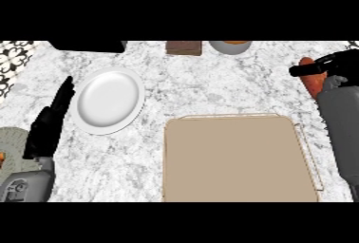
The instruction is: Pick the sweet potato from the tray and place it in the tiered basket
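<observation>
An orange sweet potato is up at the far right, off the tray, with my right hand curled round it. The hand hides much of it. The beige tray lies at the lower middle with nothing on it. My left hand rests at the left edge, fingers straight and pointing up, holding nothing. A grey-green rounded surface shows at the far left behind that hand; I cannot tell whether it is the tiered basket.
A white plate lies on the marble counter left of the tray. Along the back edge stand a dark object, a brown block and a grey bowl.
</observation>
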